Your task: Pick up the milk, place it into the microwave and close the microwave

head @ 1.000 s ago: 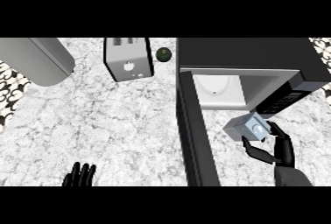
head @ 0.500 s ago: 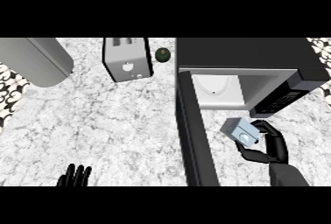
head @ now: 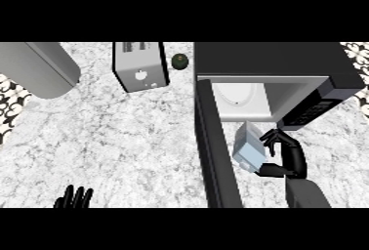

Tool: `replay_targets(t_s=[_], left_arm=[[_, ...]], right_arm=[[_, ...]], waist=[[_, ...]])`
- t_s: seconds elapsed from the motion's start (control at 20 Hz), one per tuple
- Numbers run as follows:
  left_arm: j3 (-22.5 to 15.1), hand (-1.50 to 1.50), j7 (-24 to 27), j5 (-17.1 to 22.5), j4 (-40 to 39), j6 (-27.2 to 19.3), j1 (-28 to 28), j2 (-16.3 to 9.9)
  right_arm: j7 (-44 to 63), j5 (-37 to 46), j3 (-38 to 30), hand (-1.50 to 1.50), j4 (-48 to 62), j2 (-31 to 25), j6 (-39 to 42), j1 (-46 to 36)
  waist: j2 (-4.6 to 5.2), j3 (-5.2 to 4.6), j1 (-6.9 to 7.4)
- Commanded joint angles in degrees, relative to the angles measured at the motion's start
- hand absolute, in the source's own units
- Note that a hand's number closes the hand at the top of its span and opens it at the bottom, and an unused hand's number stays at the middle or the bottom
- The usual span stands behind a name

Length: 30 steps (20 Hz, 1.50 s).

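I see a white marbled counter (head: 130, 141), a silver toaster (head: 140, 72) standing at its far edge, a dark round object (head: 180, 60) just beside it, the black microwave (head: 288, 68) occupying the far right corner, door open.

Grey-white marble counter (head: 108, 141) fills the view. Silver toaster (head: 140, 66) stands at back w/ dark round item (head: 180, 60) just beside it. Patterned b&w tile (head: 10, 95) at left edge, beside a grey cylinder (head: 39, 68).
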State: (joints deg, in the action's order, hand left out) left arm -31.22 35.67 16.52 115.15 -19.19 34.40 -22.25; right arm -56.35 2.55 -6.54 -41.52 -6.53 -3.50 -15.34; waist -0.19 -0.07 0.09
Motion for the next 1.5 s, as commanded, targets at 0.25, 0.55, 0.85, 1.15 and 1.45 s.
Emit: replay_targets(t_s=[0.25, 0.55, 0.85, 1.15, 1.45], left_arm=[[1.96, -1.5, 2.42, 1.28, -2.15, 2.38, 1.66, -0.36], [3.08, -1.5, 1.64, 2.22, -3.62, 4.08, 0.23, -0.61], [2.93, -1.5, 1.43, 1.51, -4.62, 3.84, -1.75, 0.86], [4.35, -1.5, 1.13, 4.09, -2.78, 6.84, -0.09, -1.35], [4.05, -1.5, -2.51, 2.5, -3.81, 4.55, -5.72, 0.93]], right_arm=[[12.73, 2.99, 2.72, 1.5, -12.8, 2.22, -9.28, 0.04], [20.15, 4.37, 1.19, 1.5, -8.5, -0.78, -10.72, -8.66], [18.22, 10.23, 0.94, 1.5, 6.12, -0.09, -18.95, -18.43], [20.21, 12.68, -1.78, 1.5, 19.12, -5.24, -22.41, -27.93], [18.97, 15.04, -2.66, 1.5, 26.75, -6.34, -30.11, -34.05]], waist=[[0.07, 0.05, 0.18], [0.2, 0.07, 0.46], [0.52, 0.11, 1.21], [0.87, 0.15, 2.26], [1.73, 0.25, 3.42]])
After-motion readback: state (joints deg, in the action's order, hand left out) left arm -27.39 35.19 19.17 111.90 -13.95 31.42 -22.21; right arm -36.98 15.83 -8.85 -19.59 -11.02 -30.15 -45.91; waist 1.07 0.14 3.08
